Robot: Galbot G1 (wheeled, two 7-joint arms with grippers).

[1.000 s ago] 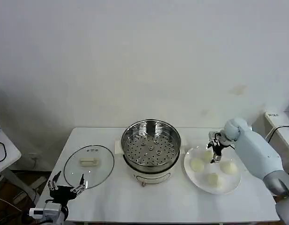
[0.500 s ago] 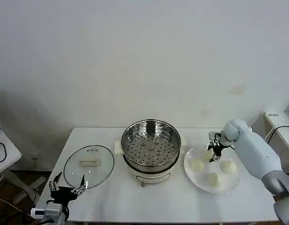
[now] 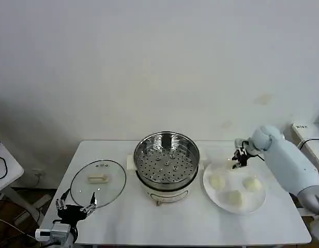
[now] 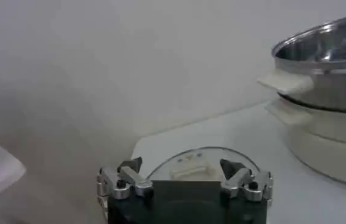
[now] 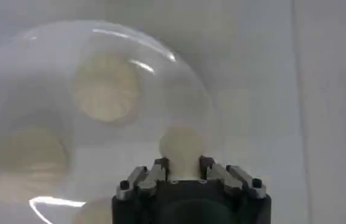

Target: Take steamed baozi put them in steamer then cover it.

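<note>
A: Start at the right claw. What has it got?

B: In the right wrist view its fingers are clamped around one baozi, lifted above the white plate. The head view puts that claw over the plate's far edge, right of the steamer.

A: How much of the job would you say is done?

B: Very little, by my reading. The perforated tray inside the steamer is bare, with no bun on it. Three buns sit on the plate: one on the steamer side, one on the outer side, one at the near edge. The fourth is in the claw. So one bun is picked and none delivered; all four have to go in, and then the lid goes on.

A: And the cover?

B: The cover lies flat on the tabletop to the left of the steamer, handle up, well apart from the pot.

A: The left arm?

B: The left claw is held well above the tabletop's near left corner, fingers spread and holding nothing, just short of the cover.

A: What does one view give that the others don't?

B: The right wrist view settles the grasp; from the head the bun is barely separable from the fingers. The head view alone shows the bare tray and the whole layout. The left wrist view shows that claw's gap clearly, with the cover's handle just beyond it and the steamer's steel wall off to the side.
</note>
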